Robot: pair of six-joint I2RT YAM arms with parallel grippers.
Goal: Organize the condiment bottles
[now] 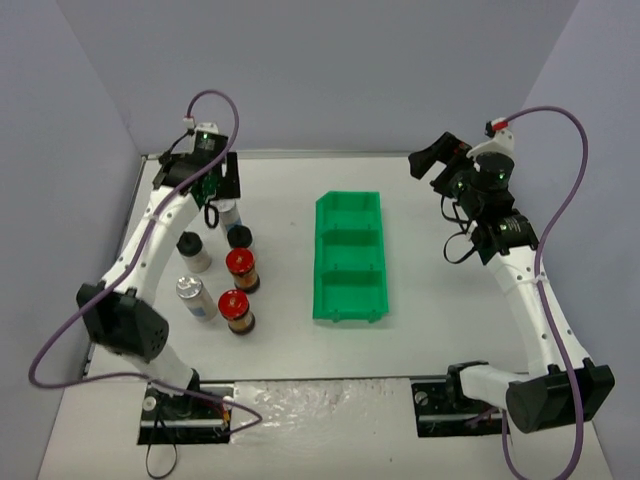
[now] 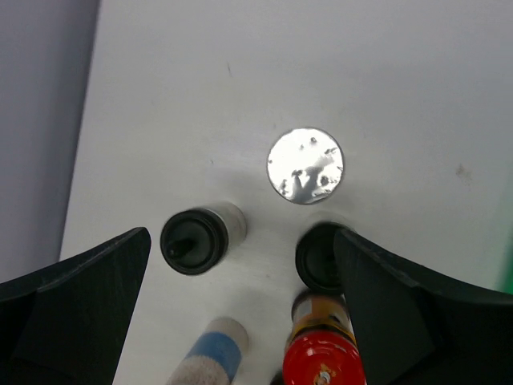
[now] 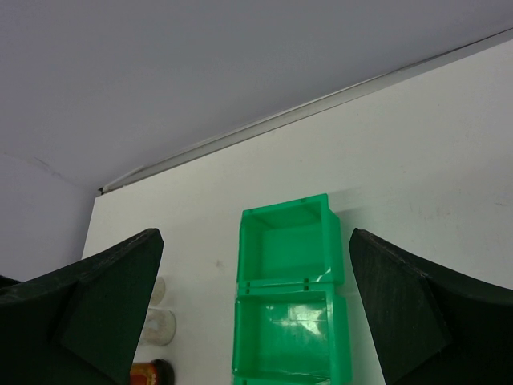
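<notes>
**Ana:** Condiment bottles point(image 1: 241, 265), where do they stand?

**Ben:** All six stand upright in a cluster on the left half of the overhead view. Biggest things first, though. The white table point(image 1: 450, 330) fills most of that frame. The left arm point(image 1: 150, 230) climbs its left side and the right arm point(image 1: 530, 290) its right side. The green bin point(image 1: 350, 258) lies at the centre, its three compartments in a row running up the frame, and the cluster stands well to its left.

**Ana:** And each bottle?

**Ben:** The upper red-capped bottle point(image 1: 241, 263) and the lower red-capped bottle point(image 1: 236, 305) are the ones nearest the bin. The right black-capped bottle point(image 1: 239, 237) stands just above them. The left black-capped bottle point(image 1: 190, 245) is further left. The lower silver-capped bottle point(image 1: 192, 292) is at the lower left of the cluster. The upper silver-capped bottle point(image 1: 229, 212) is at its top, partly under the left arm's wrist.

**Ana:** The grippers?

**Ben:** The left gripper point(image 2: 242, 265) hangs over the cluster with its fingers spread wide and nothing between them. In its wrist view a silver cap point(image 2: 305, 166) shows above centre. One black cap is partly hidden behind the finger on the frame's right. The right gripper point(image 3: 256, 237) sits at the upper right of the overhead view, well apart from the bottles. Its jaws are also wide apart and hold nothing, and its wrist view shows the bin between its fingers.
</notes>
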